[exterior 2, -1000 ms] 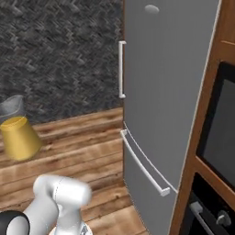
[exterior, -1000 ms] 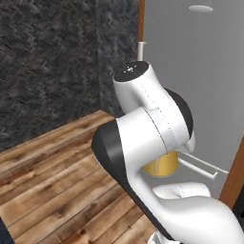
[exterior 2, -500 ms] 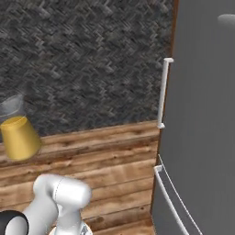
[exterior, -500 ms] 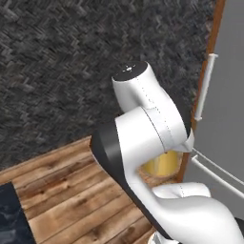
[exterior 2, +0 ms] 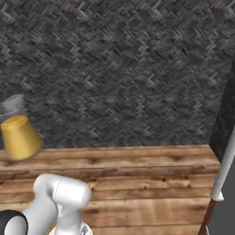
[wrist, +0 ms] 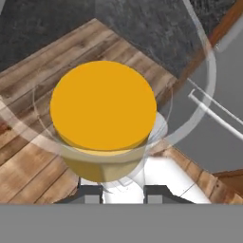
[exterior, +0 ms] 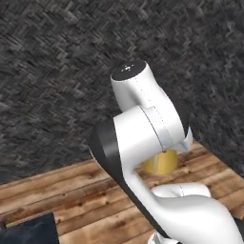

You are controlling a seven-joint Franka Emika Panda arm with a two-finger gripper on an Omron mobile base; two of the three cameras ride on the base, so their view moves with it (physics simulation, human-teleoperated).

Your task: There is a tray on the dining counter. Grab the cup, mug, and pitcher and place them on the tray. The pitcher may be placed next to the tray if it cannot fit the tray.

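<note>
The pitcher [wrist: 103, 114], clear glass with yellow-orange liquid inside, is seen from above along the gripper [wrist: 122, 192] in the hand view, where the liquid's round surface sits at centre and the glass wall spreads toward 2 o'clock. The two dark fingertips [wrist: 90, 193] rise at 6 o'clock, one on each side of the glass at the near end of the pitcher, so the jaws stand narrowed around it in a grip. In the right base view the pitcher [exterior 2: 19, 135] hangs at 9 o'clock, tilted, above the wooden floor [exterior 2: 137, 183] and in front of the dark herringbone wall [exterior 2: 124, 69]. In the left base view part of it [exterior: 162, 162] shows just behind the white arm [exterior: 143, 138], slightly toward 4 o'clock of centre. A grey appliance edge with a pale bar handle [exterior 2: 225, 165] stands at 4 o'clock in the right base view. A dark slab corner [exterior: 28, 231] lies at 7 o'clock in the left base view. No brand, label or writing can be read anywhere.
</note>
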